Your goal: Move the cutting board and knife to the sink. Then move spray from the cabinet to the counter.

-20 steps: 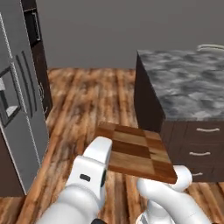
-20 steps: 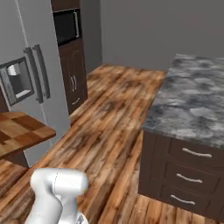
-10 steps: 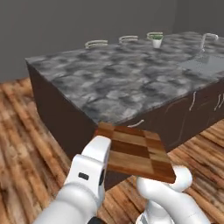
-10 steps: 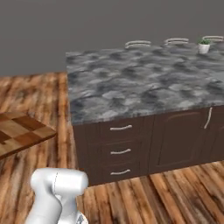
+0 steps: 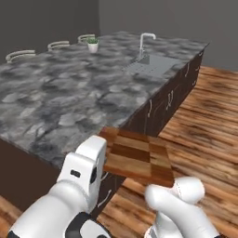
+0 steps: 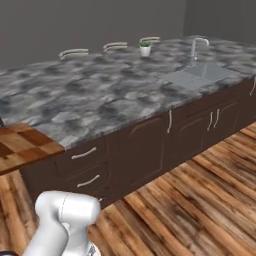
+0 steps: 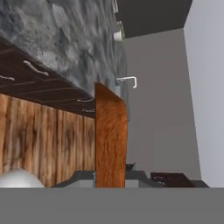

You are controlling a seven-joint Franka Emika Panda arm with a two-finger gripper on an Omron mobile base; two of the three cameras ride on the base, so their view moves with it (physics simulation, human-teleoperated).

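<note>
The cutting board point(image 5: 138, 157) rides in the air, lying flat, off the near edge of the counter point(image 5: 69, 97) and above the wood floor point(image 5: 204, 125). Its long axis runs roughly along that counter edge, free end toward the far end where the sink point(image 5: 153, 65) sits. The gripper point(image 7: 110, 175) is clamped tight on the cutting board's near end, seen edge-on from the hand.
</note>
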